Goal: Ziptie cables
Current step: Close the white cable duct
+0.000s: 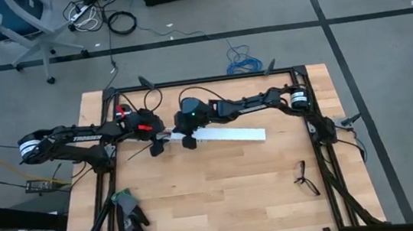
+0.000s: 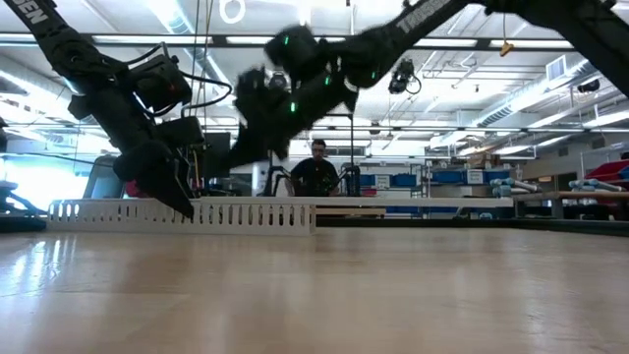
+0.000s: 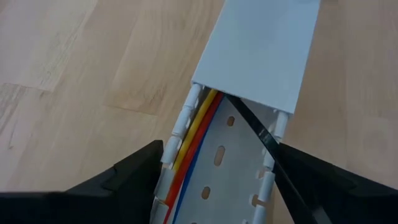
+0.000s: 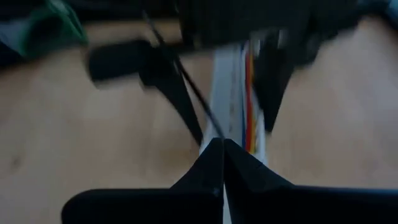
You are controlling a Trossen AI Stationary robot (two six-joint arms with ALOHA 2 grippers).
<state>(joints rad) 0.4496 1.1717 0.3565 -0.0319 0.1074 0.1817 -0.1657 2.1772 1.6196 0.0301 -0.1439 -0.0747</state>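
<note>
The right gripper [image 4: 222, 155] pinches the thin, springy ziptie [image 4: 198, 99] near its end; the left gripper [image 3: 214, 186] straddles the slotted cable duct [image 3: 261, 56] wide, around limp cables [image 3: 193, 143].

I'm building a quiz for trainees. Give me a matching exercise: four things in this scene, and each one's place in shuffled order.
Things:
1 wires
2 gloves
3 spectacles
4 ziptie

Places:
A right side of the table
B inside the white duct
C slanting across the duct's open part
D table's bottom-left corner in the high view

Pairs: 1-B; 2-D; 3-A; 4-C
</note>
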